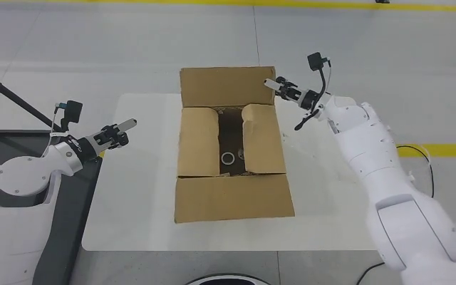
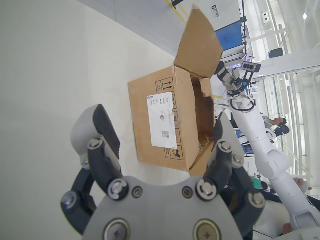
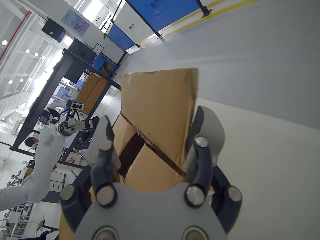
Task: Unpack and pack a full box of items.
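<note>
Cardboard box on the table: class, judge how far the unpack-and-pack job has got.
Done: the far flap and near flap are open. In hand: the open right tool is at the far flap's corner; the open left tool hovers empty. Left: the two inner flaps half cover the opening, a round item sits inside; unpacking and repacking remain.

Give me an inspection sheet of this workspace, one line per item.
Surface: white table, with the box standing mid-table.
Job's things: cardboard box; far flap and near flap folded outward, side flaps partly over the opening; round item in the gap.
Clutter: nothing seen.
Grippers: left gripper open, above the table beside the box; right gripper open at the far flap's corner.
Cables: black cable at the right wrist.
Surroundings: yellow floor line; blue panels.
</note>
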Controlling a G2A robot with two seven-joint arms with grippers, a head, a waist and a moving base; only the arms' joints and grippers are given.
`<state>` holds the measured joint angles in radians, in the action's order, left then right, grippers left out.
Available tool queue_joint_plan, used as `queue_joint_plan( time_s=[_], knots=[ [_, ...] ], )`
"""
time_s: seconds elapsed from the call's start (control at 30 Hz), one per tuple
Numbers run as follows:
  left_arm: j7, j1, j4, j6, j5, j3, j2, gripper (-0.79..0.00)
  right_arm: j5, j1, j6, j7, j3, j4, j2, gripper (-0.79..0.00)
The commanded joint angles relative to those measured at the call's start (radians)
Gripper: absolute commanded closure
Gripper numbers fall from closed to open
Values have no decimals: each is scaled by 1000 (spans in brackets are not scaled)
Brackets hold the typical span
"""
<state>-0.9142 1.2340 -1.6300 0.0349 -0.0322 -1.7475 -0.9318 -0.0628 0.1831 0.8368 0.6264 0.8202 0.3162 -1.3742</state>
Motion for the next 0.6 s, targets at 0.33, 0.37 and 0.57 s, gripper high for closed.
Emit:
queue_joint_plan(
  time_s=[0.33, 0.37, 0.57],
  knots=[
    [0, 0, 0, 0, 0, 0, 0, -785, -39, -10, 94, 125, 27, -20, 7, -526],
    [0, 0, 0, 0, 0, 0, 0, -785, -35, -12, 102, 132, 27, -21, 8, -548],
    [0, 0, 0, 0, 0, 0, 0, -785, 19, -21, 159, 146, 20, -22, 17, -640]
  ],
)
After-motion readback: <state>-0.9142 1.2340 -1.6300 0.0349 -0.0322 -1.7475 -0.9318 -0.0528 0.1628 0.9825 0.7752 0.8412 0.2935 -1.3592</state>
